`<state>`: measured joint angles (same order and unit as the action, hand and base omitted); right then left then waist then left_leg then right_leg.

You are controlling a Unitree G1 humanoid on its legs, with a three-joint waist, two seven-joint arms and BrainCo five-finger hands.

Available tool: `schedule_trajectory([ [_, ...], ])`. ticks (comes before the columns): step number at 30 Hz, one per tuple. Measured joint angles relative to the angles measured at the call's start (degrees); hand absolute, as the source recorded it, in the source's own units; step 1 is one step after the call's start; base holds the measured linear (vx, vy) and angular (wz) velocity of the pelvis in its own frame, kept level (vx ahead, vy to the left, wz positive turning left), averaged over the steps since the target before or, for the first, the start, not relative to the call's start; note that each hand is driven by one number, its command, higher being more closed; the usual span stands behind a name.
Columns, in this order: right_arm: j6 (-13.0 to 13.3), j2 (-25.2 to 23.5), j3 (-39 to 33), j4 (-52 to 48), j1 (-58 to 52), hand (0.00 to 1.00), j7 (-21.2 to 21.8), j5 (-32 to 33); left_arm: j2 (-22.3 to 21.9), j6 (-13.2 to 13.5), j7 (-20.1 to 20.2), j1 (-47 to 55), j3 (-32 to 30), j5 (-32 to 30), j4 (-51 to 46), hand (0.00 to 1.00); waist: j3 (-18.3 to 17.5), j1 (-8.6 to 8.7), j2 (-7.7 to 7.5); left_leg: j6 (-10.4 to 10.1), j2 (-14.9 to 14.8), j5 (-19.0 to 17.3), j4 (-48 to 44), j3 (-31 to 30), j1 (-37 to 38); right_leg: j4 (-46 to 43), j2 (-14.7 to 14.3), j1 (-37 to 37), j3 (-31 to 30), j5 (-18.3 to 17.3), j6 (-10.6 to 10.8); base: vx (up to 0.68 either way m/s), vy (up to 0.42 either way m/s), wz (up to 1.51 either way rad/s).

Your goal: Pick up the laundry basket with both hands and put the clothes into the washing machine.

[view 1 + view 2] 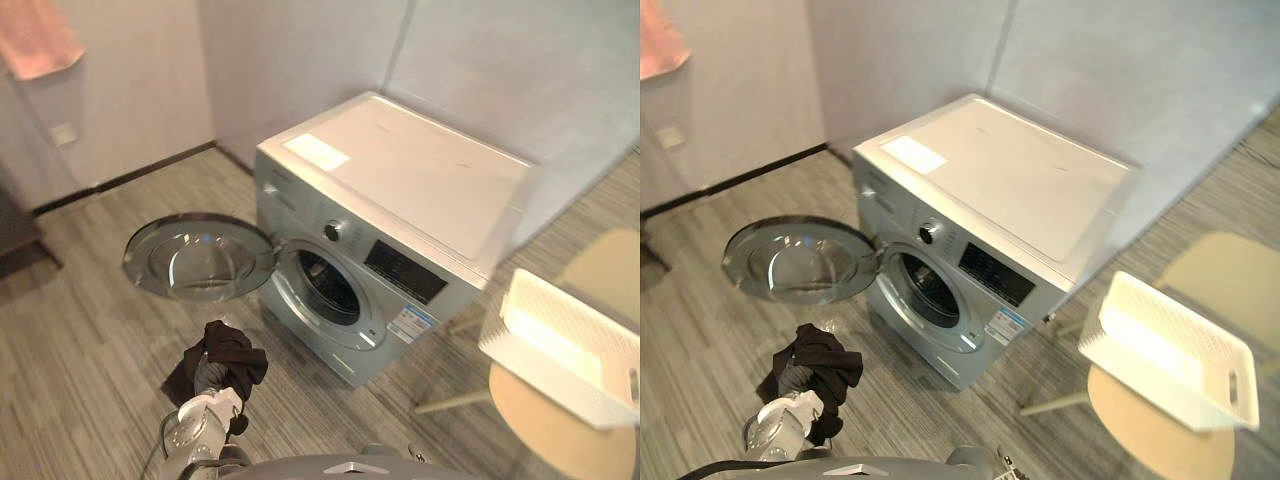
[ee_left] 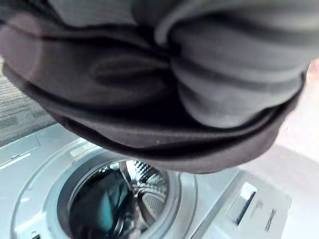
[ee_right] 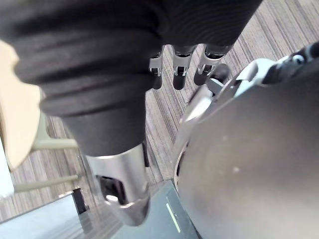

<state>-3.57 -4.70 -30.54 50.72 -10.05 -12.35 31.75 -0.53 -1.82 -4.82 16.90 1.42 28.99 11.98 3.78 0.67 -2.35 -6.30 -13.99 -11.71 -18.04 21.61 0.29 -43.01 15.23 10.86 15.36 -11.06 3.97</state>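
The left hand (image 2: 234, 84) is low, in front of the washer (image 1: 400, 180), and dark clothes (image 1: 232, 352) hang over it. The clothes hide its fingers, so I cannot tell if they are curled or straight. The clothes are up off the floor (image 1: 90, 340), near the round hole (image 1: 325, 285) in the front of the washer but not in it. The washer door (image 1: 195, 258) is swung wide open to the left. The right hand (image 3: 180, 63) points down at the floor with its fingers loose and straight, and it holds nothing. The white basket (image 1: 565, 345) sits on a tan chair (image 1: 555, 435), well to the right of the washer. A pink cloth (image 1: 35, 40) hangs high up, far to the left.
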Motion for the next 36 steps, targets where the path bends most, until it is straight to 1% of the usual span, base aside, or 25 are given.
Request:
schedule_trajectory([
  [1,0.0,-0.01,0.01,-0.84,0.42,0.0,0.95,-0.41,-0.1,-0.03,0.02,-0.35,-0.03,0.01,0.17,1.0,0.0,0.14,0.53,-0.02,-0.31,-0.02,1.93,3.32,2.2,0.77,-4.29,1.61,1.93,-3.76,0.15,0.08,-0.063,-1.23],
  [2,0.04,-0.05,0.01,-1.46,0.34,0.0,1.69,-0.53,-0.69,-0.04,0.09,-1.03,-0.14,0.02,0.37,1.0,0.1,0.79,0.74,-0.43,-0.54,-0.08,2.69,5.88,3.26,5.77,-7.26,2.1,4.5,-5.06,-0.6,0.09,-0.096,-1.08],
  [3,0.08,-0.04,0.02,-1.87,-0.04,0.0,1.82,-0.52,-1.18,-0.05,0.19,-1.42,-0.14,0.02,0.55,1.0,0.11,1.01,0.68,-1.19,-0.34,-0.33,2.51,6.86,3.55,9.89,-7.6,1.55,6.1,-5.45,-2.05,0.17,-0.137,-0.7],
  [4,0.43,0.19,-0.05,-2.63,-0.54,0.0,1.82,-0.53,-2.38,-0.17,0.23,-2.37,-0.21,0.02,1.78,1.0,0.34,0.87,1.21,-1.82,-0.61,-0.58,2.32,7.52,4.21,13.23,-8.57,-0.72,7.43,-6.23,-5.99,0.14,-0.097,-0.52],
  [5,1.08,0.22,-0.33,-3.89,-1.11,0.0,1.91,-0.52,-3.67,-0.69,0.33,-2.8,0.91,0.05,2.06,1.0,0.85,1.19,2.99,-1.37,-0.75,1.27,4.13,8.0,5.25,14.67,-9.95,-1.59,7.2,-4.95,-6.26,0.26,-0.159,-0.48],
  [6,1.2,0.38,-0.65,-4.84,-2.3,0.0,1.86,-0.27,-3.69,-0.71,1.18,-2.86,2.06,0.03,2.06,1.0,0.72,1.95,3.85,-0.64,-0.4,2.76,6.67,7.98,6.33,15.67,-11.1,-1.88,6.42,-4.63,-6.87,0.19,-0.12,-0.39],
  [7,1.2,0.48,-0.64,-4.69,-2.13,0.0,1.87,0.02,-3.71,-0.71,1.39,-3.45,1.75,0.0,2.05,1.0,0.63,1.79,4.23,0.12,-0.4,3.3,7.24,8.03,7.43,15.76,-11.66,-2.5,5.59,-4.64,-7.31,0.23,-0.151,-0.22],
  [9,1.1,0.18,-0.6,-4.52,-2.04,0.0,1.92,0.01,-3.74,-0.71,1.55,-3.48,1.63,-0.1,2.03,1.0,1.22,1.72,3.7,0.59,-1.03,3.62,2.91,7.61,7.54,16.27,-11.58,-4.54,5.28,-5.22,-7.75,0.08,-0.067,-0.03],
  [10,0.98,0.09,-0.49,-3.64,-2.06,0.0,1.97,-0.11,-3.73,-0.75,1.78,-3.87,1.78,-0.16,2.05,1.0,2.25,1.77,2.86,1.05,-2.93,3.24,-8.14,5.66,4.73,17.12,-11.31,-6.95,4.48,-6.71,-6.97,0.0,-0.046,0.1],
  [11,0.97,0.1,-0.5,-3.59,-2.18,0.0,1.98,-0.12,-3.71,-0.75,2.05,-3.66,2.08,-0.16,1.99,1.0,2.63,1.7,3.03,1.56,-4.07,3.48,-13.67,4.39,2.79,17.21,-11.35,-7.81,4.28,-7.02,-6.8,-0.05,-0.015,-0.02],
  [12,0.96,0.44,-0.54,-3.61,-2.77,0.0,1.96,-0.11,-3.63,-0.79,2.71,-2.77,2.42,-0.16,1.93,1.0,3.19,1.22,3.27,3.61,-5.99,4.94,-24.0,0.91,-1.62,17.06,-11.44,-8.92,3.83,-8.08,-6.54,-0.05,0.067,-0.23],
  [13,0.84,0.98,-0.43,-3.62,-3.32,0.0,1.89,-0.25,-3.54,-0.82,2.77,-1.72,2.61,-0.21,1.57,1.0,3.24,0.85,4.02,3.56,-6.26,5.47,-31.91,-2.58,-5.52,16.1,-11.32,-9.29,2.61,-9.25,-6.41,-0.03,0.112,-0.35],
  [15,0.7,1.34,0.07,-3.61,-3.39,0.0,1.79,-0.59,-3.47,-0.85,2.68,-0.41,2.23,-0.22,0.5,1.0,3.43,0.43,4.36,3.77,-5.57,4.52,-36.94,-4.94,-9.16,15.7,-10.88,-9.54,1.29,-9.54,-6.04,0.06,0.143,-0.42],
  [18,0.37,1.3,1.18,-3.64,-4.0,0.0,1.79,-0.65,-3.48,-1.06,2.52,1.09,1.92,-0.42,-0.29,1.0,3.31,-0.39,3.52,4.4,-4.56,0.91,-29.82,-5.89,-11.64,16.25,-9.08,-9.8,-1.5,-8.82,-4.43,0.12,0.197,-0.5],
  [19,-0.04,1.29,1.19,-3.67,-4.02,0.0,1.79,-0.68,-3.49,-1.55,2.45,1.29,1.82,-0.47,-0.31,1.0,3.25,-0.36,3.26,4.74,-4.6,0.71,-22.52,-6.27,-10.91,16.52,-8.18,-9.67,-2.6,-8.45,-3.24,0.14,0.227,-0.39],
  [20,-0.24,1.26,1.24,-3.67,-4.31,0.0,1.8,-0.68,-3.5,-1.74,2.4,1.31,1.81,-0.51,-0.31,1.0,3.14,-0.26,3.06,4.73,-4.47,1.04,-16.17,-6.39,-9.48,16.78,-7.45,-9.48,-3.46,-8.04,-1.84,0.22,0.369,-0.46],
  [22,-0.37,1.33,1.17,-4.05,-4.94,0.0,1.8,-0.74,-3.52,-1.9,2.34,1.44,1.8,-0.53,-0.3,1.0,2.78,-0.34,3.56,4.04,-3.65,6.39,-4.61,-8.05,-6.91,17.06,-6.82,-8.89,-5.42,-7.87,0.95,0.21,0.381,-0.42],
  [23,-0.42,0.98,1.12,-4.09,-4.71,0.0,1.8,-1.71,-3.63,-1.97,2.26,1.6,1.03,-0.62,-0.23,1.0,2.29,-0.19,3.31,-2.92,-2.66,4.5,-2.28,-7.24,-4.98,17.17,-5.79,-8.73,-7.01,-7.75,2.94,0.22,0.397,-0.33],
  [24,-0.75,0.76,1.25,-3.31,-4.37,0.0,1.91,-2.48,-3.68,-1.93,1.91,1.64,-0.32,-0.67,-0.23,1.0,1.97,0.21,1.39,-2.22,-0.88,4.06,-1.93,-6.11,-4.91,18.33,-4.13,-8.74,-7.55,-6.93,3.86,0.27,0.46,-0.34],
  [25,-1.03,0.53,1.79,-2.34,-4.25,0.0,2.1,-2.96,-3.62,-1.92,1.74,1.72,-1.17,-0.77,-0.23,1.0,1.53,-0.04,0.48,-1.33,0.38,3.53,-2.08,-4.9,-5.27,20.92,-3.11,-9.1,-8.33,-4.77,4.24,0.22,0.335,-0.23],
  [28,-1.25,0.51,2.32,-2.3,-3.82,0.0,2.37,-2.96,-3.42,-1.9,1.8,1.45,-1.19,-1.17,-0.23,1.0,1.53,-0.22,-0.82,0.24,1.01,2.63,-2.77,-3.12,-4.8,25.78,-2.56,-10.75,-8.64,0.73,4.16,0.15,0.258,-0.21],
  [30,-1.26,0.48,2.51,-1.98,-3.03,0.0,2.96,-2.96,-3.3,-1.88,1.88,1.04,-1.06,-1.18,-0.23,1.0,1.57,-0.46,-0.82,0.63,1.13,2.37,-2.79,-1.94,-4.45,25.83,-2.31,-10.54,-8.91,1.52,4.12,0.05,0.128,-0.24],
  [33,-0.58,0.54,3.39,-2.52,-1.62,0.0,3.7,-2.87,-2.13,-1.52,1.89,-2.31,1.17,-1.2,-0.24,1.0,3.35,-0.6,-0.26,0.57,0.59,1.79,-5.65,-1.32,-7.32,22.45,-1.89,-6.62,-8.93,0.61,5.26,-0.07,0.02,-0.17],
  [35,0.21,0.8,3.38,-3.8,0.83,0.0,3.73,-2.78,-2.35,-1.17,1.88,-7.09,2.93,-1.19,-0.36,1.0,7.41,-0.3,0.65,0.46,-1.32,-1.06,-12.6,-2.53,-12.55,15.85,-2.18,-1.66,-8.81,-2.72,6.12,-0.21,-0.013,-0.04],
  [36,0.66,1.22,3.47,-5.11,2.02,0.0,3.66,-2.75,-2.4,-1.0,1.79,-10.02,3.6,-1.18,-0.44,1.0,9.98,-0.16,1.18,0.31,-2.66,-3.99,-17.78,-3.14,-16.66,10.54,-2.16,2.64,-9.64,-6.36,6.64,-0.21,-0.018,-0.11],
])
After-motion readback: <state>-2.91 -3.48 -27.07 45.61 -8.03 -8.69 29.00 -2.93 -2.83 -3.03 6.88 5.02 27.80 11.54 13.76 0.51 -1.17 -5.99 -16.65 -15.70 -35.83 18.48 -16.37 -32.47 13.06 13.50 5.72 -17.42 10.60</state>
